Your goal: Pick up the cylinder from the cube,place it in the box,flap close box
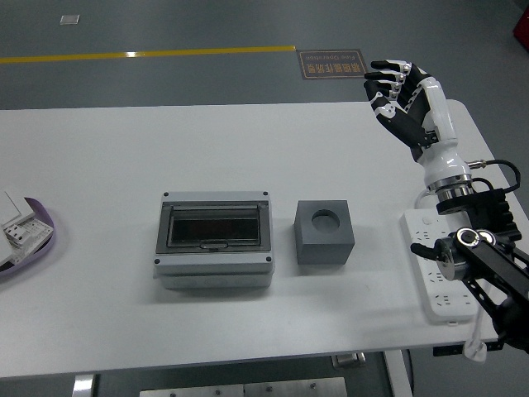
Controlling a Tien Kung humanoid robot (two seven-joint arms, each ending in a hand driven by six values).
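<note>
The right hand (402, 95) hangs high over the far right of the white table (99, 149), fingers half-curled, holding nothing. I see no cylinder; the hole in the grey cube (324, 232) looks empty. The grey box (214, 240) has its clear flap shut. The hand might grab at nothing, or bump the power strip (438, 285) under its arm.

A white power strip (438, 279) lies at the table's (207, 141) right edge, a purple-rimmed tray (25, 236) at its left.
</note>
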